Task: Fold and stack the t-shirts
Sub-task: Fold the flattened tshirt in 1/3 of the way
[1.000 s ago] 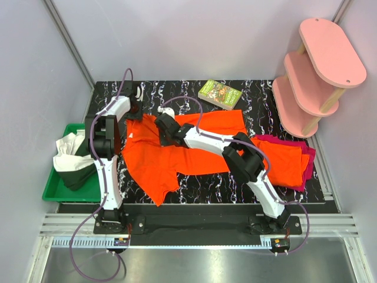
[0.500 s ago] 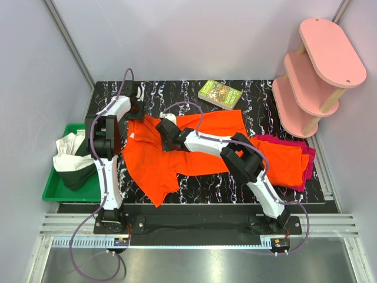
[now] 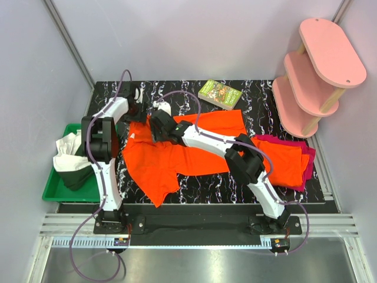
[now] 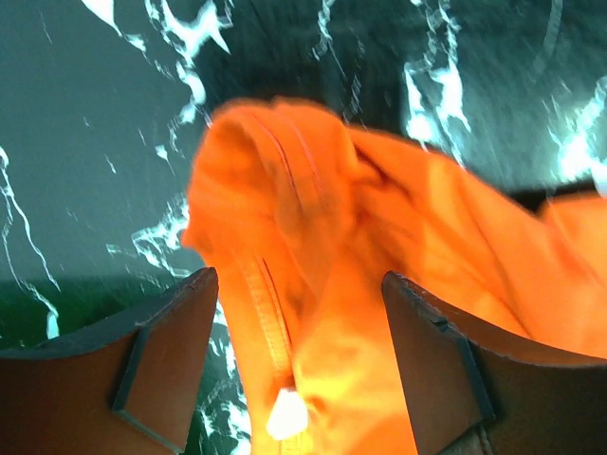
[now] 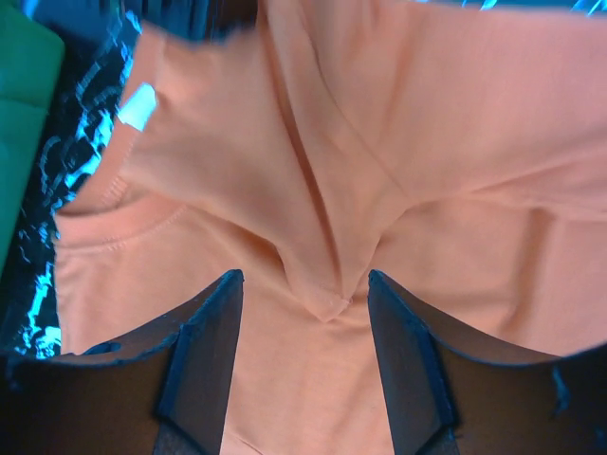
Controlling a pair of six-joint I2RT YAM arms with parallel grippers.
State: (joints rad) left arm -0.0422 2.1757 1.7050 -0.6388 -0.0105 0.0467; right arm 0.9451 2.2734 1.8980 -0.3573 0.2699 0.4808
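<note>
Left gripper [image 4: 299, 277] and right gripper [image 5: 303, 275] are both spread wide, with cloth bunched below the jaws but not pinched. The orange t-shirt [image 3: 156, 168] lies rumpled and unfolded on the table [image 3: 259, 97]. The folded stack [image 3: 291, 160] sits far right, so probably halfway-ish.

A bright orange t-shirt [image 3: 177, 159] lies unfolded and rumpled across the middle of the table [image 3: 265, 112]. Its collar is to the left, its body stretches to the right, and one sleeve reaches toward the near edge. The far left corner is bunched into a raised fold, and a pinched ridge runs through the cloth by the collar. At the right end, a folded orange t-shirt [image 3: 285, 159] lies flat on a magenta-red t-shirt [image 3: 307, 168], whose edges show past it.
</note>
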